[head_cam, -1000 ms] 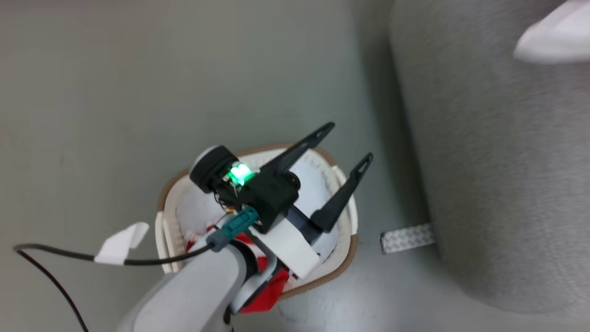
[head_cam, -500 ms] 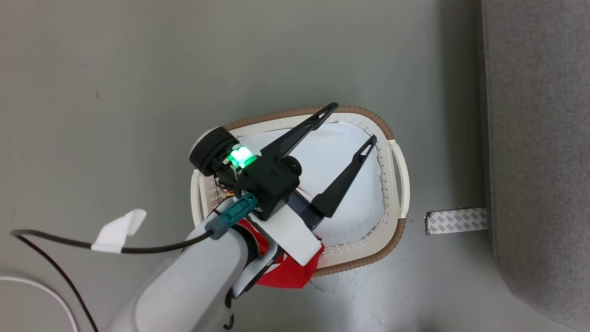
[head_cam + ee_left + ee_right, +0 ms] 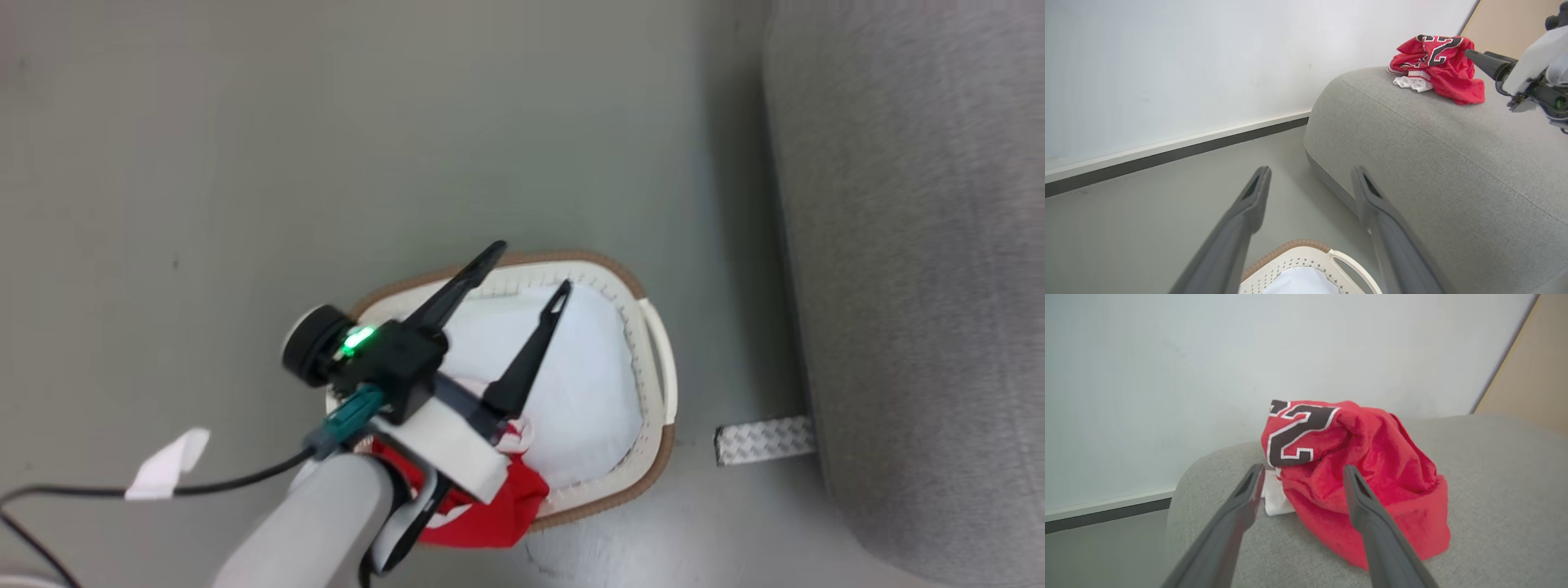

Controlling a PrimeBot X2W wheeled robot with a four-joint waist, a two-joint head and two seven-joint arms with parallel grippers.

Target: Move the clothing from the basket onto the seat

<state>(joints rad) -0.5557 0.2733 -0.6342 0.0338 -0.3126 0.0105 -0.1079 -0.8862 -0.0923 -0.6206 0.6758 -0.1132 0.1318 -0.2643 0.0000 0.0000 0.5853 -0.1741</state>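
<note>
Head view: the left gripper (image 3: 531, 265) hangs over an oval cream laundry basket (image 3: 661, 359) that stands on the grey floor (image 3: 326, 163). Its two long dark fingers are spread wide and hold nothing. A white pad (image 3: 588, 384) covers most of the basket's inside. At the basket's near end, partly under the arm, red fabric (image 3: 490, 510) with a bit of striped trim spills over the brown rim. The grey seat (image 3: 914, 286) stands to the right of the basket, apart from it, and a strip of silver tape (image 3: 763, 441) lies on the floor between them.

Right wrist view: the right gripper (image 3: 1303, 467) has its fingers apart, gripping nothing. Just beyond them a crumpled red jersey (image 3: 1372, 469) with black, white-edged numerals lies on the seat, near its rounded end by the white wall (image 3: 1167, 375).
</note>
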